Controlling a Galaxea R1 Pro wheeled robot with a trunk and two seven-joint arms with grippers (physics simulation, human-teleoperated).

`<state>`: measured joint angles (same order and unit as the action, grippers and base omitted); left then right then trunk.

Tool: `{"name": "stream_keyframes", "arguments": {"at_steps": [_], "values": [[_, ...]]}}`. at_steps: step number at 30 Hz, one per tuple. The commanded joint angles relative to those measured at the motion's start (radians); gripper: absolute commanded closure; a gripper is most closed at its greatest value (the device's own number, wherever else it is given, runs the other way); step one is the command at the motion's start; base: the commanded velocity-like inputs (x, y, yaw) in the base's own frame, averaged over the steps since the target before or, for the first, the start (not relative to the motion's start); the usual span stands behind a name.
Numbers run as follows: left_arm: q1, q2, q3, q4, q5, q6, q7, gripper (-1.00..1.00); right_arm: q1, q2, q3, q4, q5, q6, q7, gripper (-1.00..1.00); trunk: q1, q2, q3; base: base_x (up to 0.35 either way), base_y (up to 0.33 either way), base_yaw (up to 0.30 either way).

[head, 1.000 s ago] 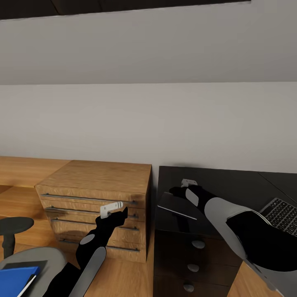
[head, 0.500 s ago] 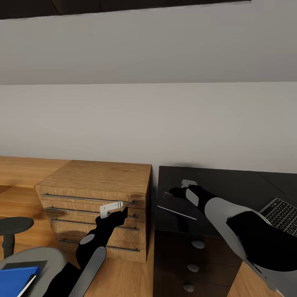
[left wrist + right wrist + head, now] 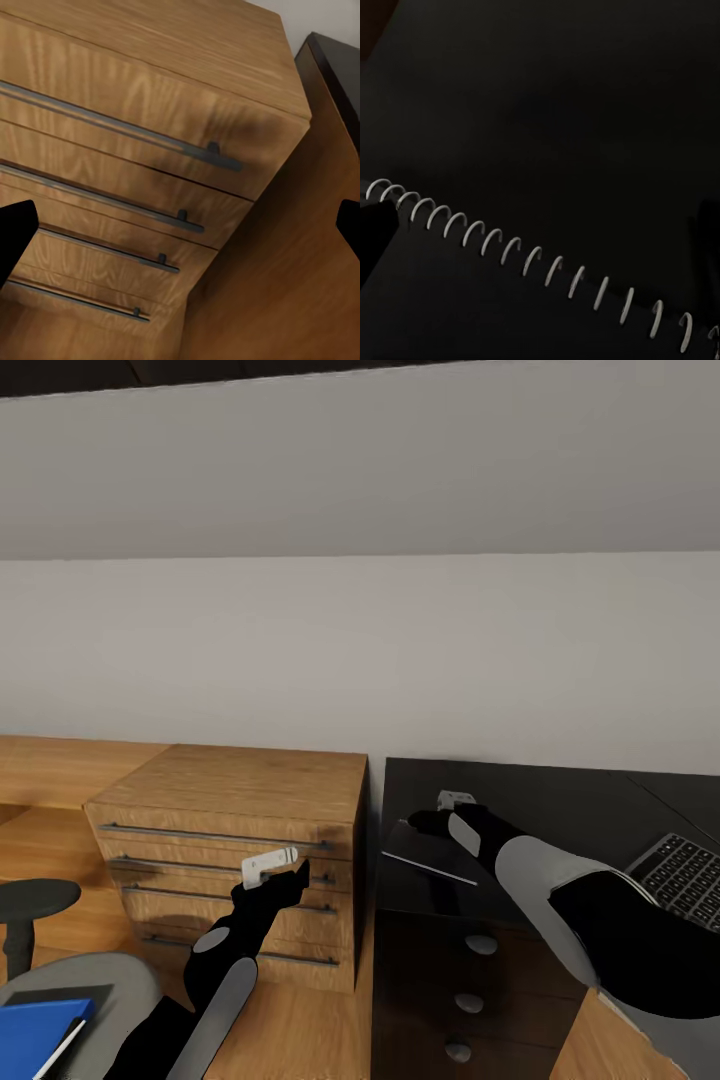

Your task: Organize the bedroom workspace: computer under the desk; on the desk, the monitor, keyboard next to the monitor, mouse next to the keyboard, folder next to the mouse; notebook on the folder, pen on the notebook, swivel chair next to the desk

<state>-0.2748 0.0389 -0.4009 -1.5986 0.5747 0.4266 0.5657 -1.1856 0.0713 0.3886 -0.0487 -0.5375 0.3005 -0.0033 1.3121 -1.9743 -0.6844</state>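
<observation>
Head view looks over both arms toward a pale grey wall under a sloped ceiling. On the left, the light-wood drawer chest (image 3: 245,830) stands on the oak floor, with four dark bar handles across its front. The left gripper (image 3: 272,866) hovers in front of its upper drawers; in the left wrist view its two dark fingertips (image 3: 15,236) sit far apart at opposite edges of the picture, so the jaws are spread wide and hold nothing, with the chest (image 3: 135,150) ahead of them.

To the right of the chest, just beside it, is the glossy black desk (image 3: 560,800), with a black cabinet (image 3: 465,990) with round knobs below its near edge. The right gripper (image 3: 452,803) reaches over the desk top at the notebook (image 3: 425,850), a thin dark flat thing with a pale edge lying near the desk's left end. The right wrist view shows the notebook's white spiral binding (image 3: 540,262) running across a dark surface, close to the camera; whether this gripper is spread or closed on the notebook I cannot tell.

At the far right of the desk lies the keyboard (image 3: 685,870), silver-grey with dark keys, partly hidden by the right arm.

At the lower left, the swivel chair (image 3: 90,980) shows its grey seat and a black armrest, and the blue folder (image 3: 35,1035) lies on the seat
</observation>
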Motion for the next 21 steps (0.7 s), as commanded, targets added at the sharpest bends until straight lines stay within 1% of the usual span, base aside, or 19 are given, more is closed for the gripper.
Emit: {"name": "stream_keyframes", "arguments": {"at_steps": [1, 4, 8, 21], "values": [[-0.001, 0.001, -0.002, -0.001, 0.008, 0.001, 0.01, -1.0, 0.001, 0.0, -0.011, 0.033, -0.024, 0.009, 0.002, -1.0, 0.004, -0.007, -0.005, 0.0, 0.0, 0.0], [-0.001, 0.001, -0.002, -0.001, 0.008, 0.001, 0.01, -1.0, 0.001, 0.0, -0.012, 0.033, -0.024, 0.016, 0.002, -1.0, 0.016, -0.028, -0.014, 0.0, 0.0, 0.0], [-0.001, 0.001, -0.002, -0.001, 0.008, 0.001, 0.01, -1.0, 0.001, 0.0, -0.012, 0.033, -0.024, 0.029, 0.002, -1.0, 0.016, -0.028, -0.014, 0.0, 0.0, 0.0], [-0.001, 0.002, -0.002, -0.001, 0.008, 0.001, 0.01, -1.0, 0.001, 0.001, -0.011, 0.032, -0.024, 0.032, 0.002, -1.0, 0.016, -0.028, -0.014, 0.0, 0.0, 0.0]]}}
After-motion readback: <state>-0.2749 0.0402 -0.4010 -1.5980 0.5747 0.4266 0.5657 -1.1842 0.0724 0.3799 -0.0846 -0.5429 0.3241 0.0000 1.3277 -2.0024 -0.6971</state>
